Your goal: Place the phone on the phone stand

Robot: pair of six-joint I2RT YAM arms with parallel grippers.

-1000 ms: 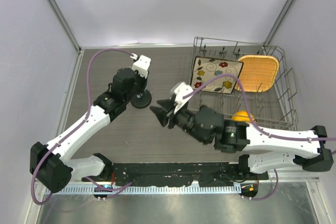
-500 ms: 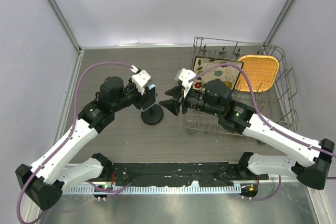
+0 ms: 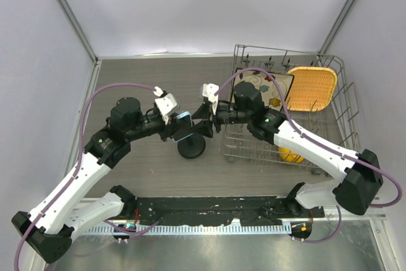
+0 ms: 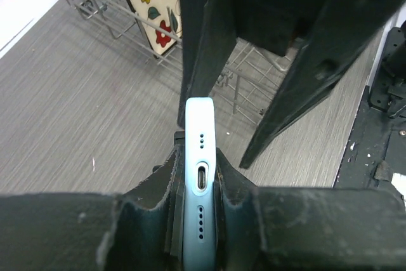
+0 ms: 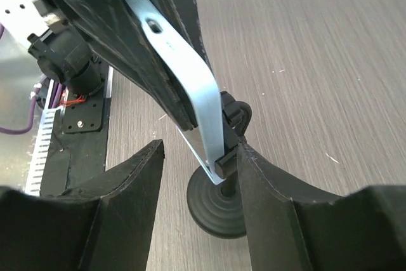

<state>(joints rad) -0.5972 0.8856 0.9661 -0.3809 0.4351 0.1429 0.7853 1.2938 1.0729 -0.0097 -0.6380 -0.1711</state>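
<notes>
My left gripper (image 3: 178,125) is shut on the phone (image 3: 183,122), a pale blue slab held on edge and tilted. In the left wrist view the phone's port edge (image 4: 200,179) is clamped between the fingers of my left gripper (image 4: 199,157). The black phone stand (image 3: 191,148) hangs in the air from the phone, its round base just below. In the right wrist view the phone's (image 5: 193,87) lower end rests at the stand's cradle (image 5: 229,155) above the base (image 5: 219,206). My right gripper (image 5: 200,176) is open, its fingers on either side of the phone's lower end and the cradle; it also shows in the top view (image 3: 205,127).
A wire dish rack (image 3: 330,125) stands at the right, holding a floral plate (image 3: 261,87), an orange basket (image 3: 311,87) and a yellow object (image 3: 290,155). The rack and plate (image 4: 152,4) lie to the right of the stand.
The left gripper has carried the phone right and nearer, and the stand has shifted the same way. The right gripper has come down and now straddles the cradle.
</notes>
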